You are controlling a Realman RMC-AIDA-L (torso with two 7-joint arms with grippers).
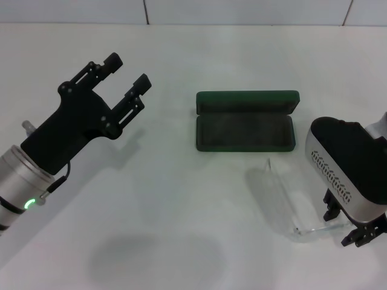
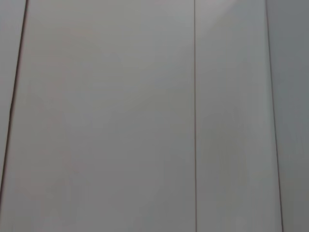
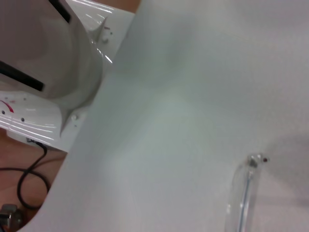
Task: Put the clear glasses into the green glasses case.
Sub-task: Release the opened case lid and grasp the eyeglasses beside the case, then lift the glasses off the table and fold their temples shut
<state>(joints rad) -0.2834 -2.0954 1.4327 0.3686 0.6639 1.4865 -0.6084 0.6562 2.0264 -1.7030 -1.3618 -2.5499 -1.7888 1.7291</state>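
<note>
1. On the white table (image 1: 181, 211) we count one pair of clear glasses (image 1: 290, 202), one green glasses case (image 1: 246, 124) and two grippers.
2. Our right gripper (image 1: 347, 226) sits low at the glasses' near end, touching or just beside the frame; its fingers are part open, though we cannot tell whether they are moving.
3. Ahead of that gripper, beyond the glasses, the case lies open, lid back, dark interior up.
4. Our left gripper (image 1: 125, 77) hovers part open and holding nothing, the case off to its right.
</note>
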